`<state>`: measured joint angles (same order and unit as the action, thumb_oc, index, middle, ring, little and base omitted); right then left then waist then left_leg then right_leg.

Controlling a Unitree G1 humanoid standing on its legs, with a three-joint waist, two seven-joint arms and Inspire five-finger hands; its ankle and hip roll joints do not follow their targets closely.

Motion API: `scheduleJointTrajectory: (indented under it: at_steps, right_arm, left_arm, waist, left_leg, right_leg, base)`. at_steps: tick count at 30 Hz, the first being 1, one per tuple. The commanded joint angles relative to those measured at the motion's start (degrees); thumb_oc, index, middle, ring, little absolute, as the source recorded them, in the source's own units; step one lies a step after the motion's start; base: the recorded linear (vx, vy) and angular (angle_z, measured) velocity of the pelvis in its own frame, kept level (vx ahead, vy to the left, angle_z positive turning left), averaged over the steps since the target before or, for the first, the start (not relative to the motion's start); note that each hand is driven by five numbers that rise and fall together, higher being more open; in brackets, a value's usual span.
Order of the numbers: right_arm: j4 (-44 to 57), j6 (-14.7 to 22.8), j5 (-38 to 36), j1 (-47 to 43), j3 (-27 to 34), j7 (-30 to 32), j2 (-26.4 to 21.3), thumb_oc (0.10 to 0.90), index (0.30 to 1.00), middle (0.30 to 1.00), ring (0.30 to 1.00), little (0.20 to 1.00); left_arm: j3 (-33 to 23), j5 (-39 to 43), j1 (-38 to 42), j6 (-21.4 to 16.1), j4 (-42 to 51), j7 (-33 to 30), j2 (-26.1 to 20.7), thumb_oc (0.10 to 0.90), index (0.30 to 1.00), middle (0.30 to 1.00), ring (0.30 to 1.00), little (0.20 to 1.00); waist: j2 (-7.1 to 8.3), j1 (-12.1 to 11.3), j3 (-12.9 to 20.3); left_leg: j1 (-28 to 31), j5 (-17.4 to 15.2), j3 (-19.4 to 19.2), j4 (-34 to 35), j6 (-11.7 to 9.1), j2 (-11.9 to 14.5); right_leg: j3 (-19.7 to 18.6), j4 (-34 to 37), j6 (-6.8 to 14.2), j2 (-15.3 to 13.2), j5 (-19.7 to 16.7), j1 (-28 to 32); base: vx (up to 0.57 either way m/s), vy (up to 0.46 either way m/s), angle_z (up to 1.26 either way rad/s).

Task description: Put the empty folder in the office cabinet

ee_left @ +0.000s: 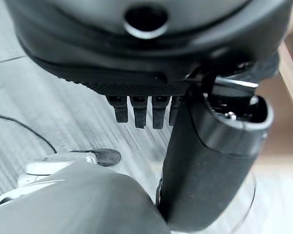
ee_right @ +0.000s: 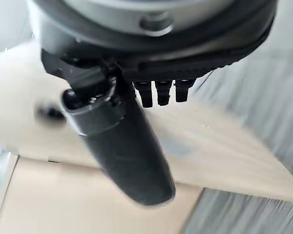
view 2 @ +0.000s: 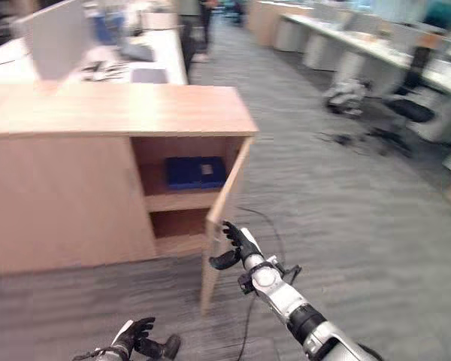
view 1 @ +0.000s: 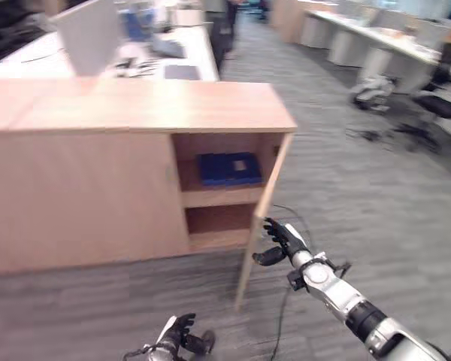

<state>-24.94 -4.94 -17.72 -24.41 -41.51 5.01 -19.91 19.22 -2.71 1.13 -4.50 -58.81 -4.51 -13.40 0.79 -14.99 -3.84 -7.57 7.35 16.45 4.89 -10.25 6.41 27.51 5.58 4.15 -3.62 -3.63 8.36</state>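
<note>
Right hand [view 1: 279,239] at door [view 1: 261,218] edge.

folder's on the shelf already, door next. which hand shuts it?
Right. The right hand sits open at the outer face of the open cabinet door, so a push would likely swing it shut. The left hand hangs low, away from the door. The blue folder lies on the upper shelf.

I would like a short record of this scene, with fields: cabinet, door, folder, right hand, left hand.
cabinet: wooden cabinet, right compartment open, two shelves
door: door swung out toward the robot
folder: blue folder lying on the upper shelf
right hand: right hand at the door's outer edge, fingers relaxed, holding nothing
left hand: left hand low over the floor, fingers relaxed, holding nothing
</note>
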Motion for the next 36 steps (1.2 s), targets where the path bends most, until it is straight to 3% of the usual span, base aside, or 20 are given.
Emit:
scheduleJointTrajectory:
  at_steps: [1,2,3,6,7,11,14,15,16,17,18,19,21,22,23,24,27,28,30,36]
  right_arm:
    - [8.7,13.8,-6.6,-22.5,-4.6,-8.3,20.4,0.800,0.900,0.900,0.900,0.900]
    - [9.3,14.2,-7.5,-23.1,-4.0,-7.9,19.8,0.800,0.900,0.900,0.900,0.900]
    - [10.3,14.4,-7.7,-23.8,-3.4,-7.7,17.9,0.800,0.900,0.900,0.900,0.900]
    - [13.0,13.3,-6.4,-22.2,-2.3,-7.1,12.8,0.800,0.900,0.900,0.900,0.900]
    - [13.7,12.5,-5.7,-21.4,-2.0,-7.4,12.0,0.800,0.900,0.900,0.900,0.900]
    - [14.5,11.2,-1.5,-19.3,-1.2,-8.5,11.3,0.800,0.900,0.900,0.900,0.900]
    - [15.7,11.2,-0.8,-17.5,0.2,-8.6,9.5,0.800,0.900,0.900,0.900,0.900]
    - [15.0,10.9,-0.5,-15.7,0.9,-9.4,9.1,0.800,0.900,0.900,0.900,0.900]
    - [15.0,10.9,-0.5,-15.6,0.8,-9.4,9.1,0.800,0.900,0.900,0.900,0.900]
    - [14.0,10.2,0.4,-11.5,1.7,-10.2,7.8,0.800,0.900,0.900,0.900,0.900]
    - [13.9,10.2,0.9,-8.9,2.3,-10.5,6.9,0.800,0.900,0.900,0.900,0.900]
    - [13.0,10.4,2.0,-4.3,4.0,-10.4,5.5,0.800,0.900,0.900,0.900,0.900]
    - [10.6,9.7,4.5,3.2,6.4,-10.6,3.1,0.800,0.900,0.900,0.900,0.900]
    - [10.6,9.7,4.6,3.2,6.4,-10.6,3.1,0.800,0.900,0.900,0.900,0.900]
    - [5.8,9.4,8.4,10.1,9.4,-9.5,1.5,0.800,0.900,0.900,0.900,0.900]
    - [3.2,9.1,9.2,13.1,11.1,-8.9,1.2,0.800,0.900,0.900,0.900,0.900]
    - [-7.4,8.5,11.0,19.5,16.3,-5.8,3.1,0.800,0.900,0.900,0.900,0.900]
    - [-7.6,8.6,11.1,19.5,16.3,-5.7,3.2,0.800,0.900,0.900,0.900,0.900]
    - [-18.0,7.9,13.3,22.8,20.3,-3.1,5.2,0.800,0.900,0.900,0.900,0.900]
    - [-34.7,6.5,15.5,24.1,23.4,-1.2,7.0,0.800,0.900,0.900,0.900,0.900]
  left_arm:
    - [7.9,-5.5,0.1,-1.0,-1.1,-1.0,-4.7,0.800,0.900,0.900,0.900,0.900]
    - [7.9,-5.7,-0.2,-1.1,-0.9,-1.1,-4.8,0.800,0.900,0.900,0.900,0.900]
    - [7.6,-5.8,-0.5,-1.1,-0.2,-1.0,-4.7,0.800,0.900,0.900,0.900,0.900]
    - [6.3,-7.8,-4.0,-1.0,0.6,0.4,-4.6,0.800,0.900,0.900,0.900,0.900]
    - [5.9,-8.6,-5.4,-0.9,0.4,0.8,-4.9,0.800,0.900,0.900,0.900,0.900]
    - [4.1,-11.8,-5.1,0.0,-7.9,-0.5,-3.1,0.800,0.900,0.900,0.900,0.900]
    - [3.6,-13.0,-5.1,0.0,-8.7,-0.3,-3.6,0.800,0.900,0.900,0.900,0.900]
    - [3.1,-12.9,-4.5,-0.3,-8.3,0.1,-3.6,0.800,0.900,0.900,0.900,0.900]
    - [3.1,-12.9,-4.5,-0.3,-8.3,0.1,-3.6,0.800,0.900,0.900,0.900,0.900]
    - [1.7,-11.5,-3.4,-0.4,-6.4,-0.4,-4.4,0.800,0.900,0.900,0.900,0.900]
    - [1.3,-10.9,-2.8,-0.3,-5.6,-0.4,-5.1,0.800,0.900,0.900,0.900,0.900]
    - [0.4,-9.9,-1.5,-0.1,-4.5,-0.9,-6.0,0.800,0.900,0.900,0.900,0.900]
    - [0.0,-8.4,1.1,-0.1,-2.8,-1.2,-6.7,0.800,0.900,0.900,0.900,0.900]
    - [0.1,-8.4,1.1,0.0,-2.8,-1.2,-6.6,0.800,0.900,0.900,0.900,0.900]
    - [0.3,-7.5,2.6,-0.3,-1.6,-1.2,-6.8,0.800,0.900,0.900,0.900,0.900]
    - [0.4,-6.9,3.1,-0.5,-0.9,-1.1,-6.7,0.800,0.900,0.900,0.900,0.900]
    - [0.6,-5.6,4.7,-0.7,-1.1,-1.1,-5.6,0.800,0.900,0.900,0.900,0.900]
    - [0.7,-5.6,4.6,-0.7,-1.1,-1.1,-5.6,0.800,0.900,0.900,0.900,0.900]
    - [-0.4,-4.2,5.0,-0.5,-3.5,-1.2,-4.4,0.800,0.900,0.900,0.900,0.900]
    - [0.3,-4.4,2.7,-0.2,-8.1,-0.1,-1.1,0.800,0.900,0.900,0.900,0.900]
  waist:
    - [2.40,-10.0,-4.3]
    - [2.39,-10.6,-5.0]
    - [2.53,-10.7,-5.5]
    - [2.99,-8.7,-5.1]
    - [2.79,-8.5,-4.5]
    - [3.90,-7.4,-3.4]
    - [4.54,-5.8,-3.2]
    - [4.34,-3.5,-3.5]
    - [4.50,-3.7,-3.6]
    - [3.70,-1.0,-4.7]
    - [3.14,-0.3,-4.8]
    - [2.72,1.9,-5.6]
    - [2.17,5.4,-6.5]
    - [2.02,5.3,-6.3]
    - [2.13,8.3,-6.8]
    - [2.36,9.5,-6.6]
    - [2.18,12.6,-6.1]
    - [2.17,12.5,-6.1]
    - [2.34,13.9,-4.7]
    - [0.92,15.5,-2.8]
  left_leg:
    - [-0.3,0.6,1.7,-2.0,-1.0,1.2]
    - [-1.4,0.6,-0.3,-2.9,-1.2,1.6]
    - [-3.2,1.0,-4.7,-4.5,-0.8,2.2]
    - [-3.4,0.8,-24.7,-7.1,1.9,7.1]
    - [-3.2,0.8,-26.8,-7.0,2.3,7.3]
    - [-2.6,-0.5,-27.4,-5.8,3.7,5.2]
    - [-1.0,-1.6,-28.2,-4.0,5.3,3.2]
    - [2.2,-3.1,-30.5,-2.2,6.8,1.9]
    - [2.3,-3.1,-30.8,-2.0,7.0,1.6]
    - [4.5,-4.0,-32.1,-1.6,7.9,1.6]
    - [5.0,-4.1,-32.3,-1.4,8.2,2.1]
    - [6.1,-4.6,-31.5,-1.1,8.3,2.1]
    - [7.5,-5.1,-29.3,-0.4,8.1,1.5]
    - [7.3,-5.0,-29.3,-0.3,8.1,1.6]
    - [8.4,-5.7,-26.8,-0.1,8.0,0.2]
    - [9.0,-6.3,-25.9,0.1,7.8,-0.4]
    - [10.3,-7.4,-23.7,0.1,7.9,-1.5]
    - [10.4,-7.5,-23.7,0.1,7.9,-1.5]
    - [11.2,-8.1,-23.1,0.1,8.2,-2.8]
    - [13.7,-9.4,-24.9,0.1,7.9,-2.9]
  right_leg:
    - [-1.4,-1.4,4.4,-4.9,9.9,5.5]
    - [-0.2,-1.3,4.3,-5.0,10.3,6.0]
    - [1.7,-1.2,4.6,-5.6,9.7,5.9]
    - [5.3,-2.3,5.0,-6.6,9.6,5.2]
    - [5.7,-2.7,5.2,-6.8,9.6,5.3]
    - [6.8,-7.0,6.2,-10.3,9.4,5.5]
    - [6.2,-11.8,7.0,-13.4,8.7,4.0]
    - [5.0,-19.9,9.1,-17.2,4.3,0.5]
    - [4.7,-20.4,9.4,-17.7,4.3,0.2]
    - [1.6,-28.4,10.8,-20.1,-1.4,-3.4]
    - [0.0,-31.2,10.8,-19.8,-2.4,-5.3]
    - [-3.4,-33.2,10.8,-18.1,-1.9,-7.4]
    - [-10.1,-31.3,10.6,-13.1,1.8,-10.5]
    - [-10.1,-31.0,10.6,-12.9,1.5,-10.6]
    - [-13.7,-25.1,9.3,-9.0,5.9,-11.7]
    - [-14.5,-20.6,8.4,-8.0,6.6,-11.6]
    - [-19.0,-16.5,8.3,-6.3,5.1,-14.0]
    - [-18.9,-16.5,8.3,-6.3,5.1,-13.9]
    - [-20.6,-11.8,7.5,-6.4,4.7,-10.5]
    - [-20.6,-5.4,7.2,-6.7,3.2,-6.4]
  base:
    - [-0.02,0.011,1.33]
    - [-0.09,0.088,1.27]
    - [-0.09,0.120,1.08]
    - [-0.09,0.224,1.58]
    - [0.03,0.218,1.56]
    - [0.13,0.191,0.43]
    - [0.14,0.250,0.20]
    - [0.07,0.217,0.23]
    - [0.10,0.362,-0.34]
    - [0.06,0.223,-0.52]
    - [0.12,0.236,-0.55]
    - [0.12,0.098,-0.09]
    - [0.13,0.051,0.26]
    - [0.18,0.010,0.66]
    - [0.19,-0.030,1.04]
    - [0.23,-0.038,1.24]
    - [0.13,-0.030,0.65]
    - [0.09,-0.023,0.38]
    - [0.16,-0.047,0.04]
    - [0.10,-0.046,-0.15]
